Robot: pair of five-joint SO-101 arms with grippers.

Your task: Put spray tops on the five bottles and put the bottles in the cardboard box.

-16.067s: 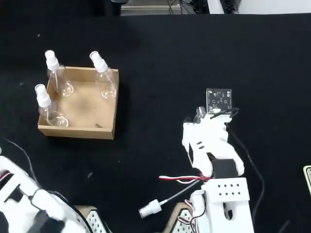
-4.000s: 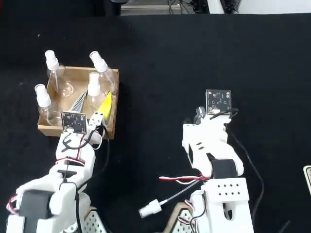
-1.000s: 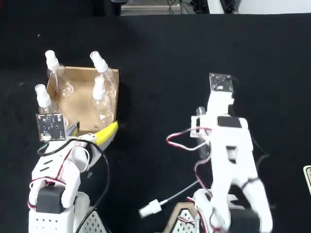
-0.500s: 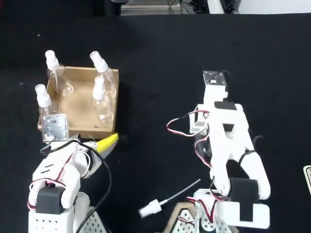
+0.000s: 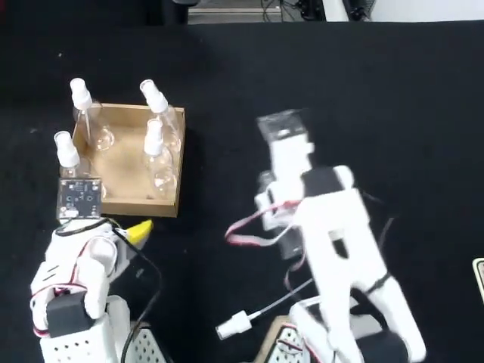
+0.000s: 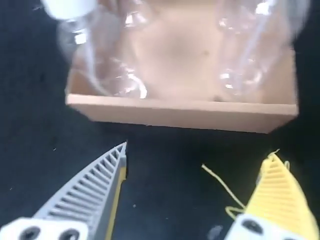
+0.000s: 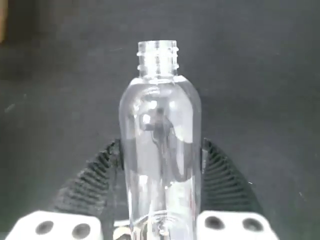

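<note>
The cardboard box stands at the left and holds several clear bottles with white spray tops, all upright. My left gripper is open just in front of the box's near wall, and nothing sits between its grey and yellow fingers. My right gripper is shut on a clear bottle whose threaded neck is bare. The right arm hangs over the middle of the table. A loose spray top with its thin tube lies near the front edge.
The table is covered in black cloth. Both arm bases stand at the near edge, with the loose spray top between them. A pale object shows at the right edge.
My left gripper has drawn back from the box toward the near edge. The right arm has swung to the left with the uncapped bottle still in its gripper.
</note>
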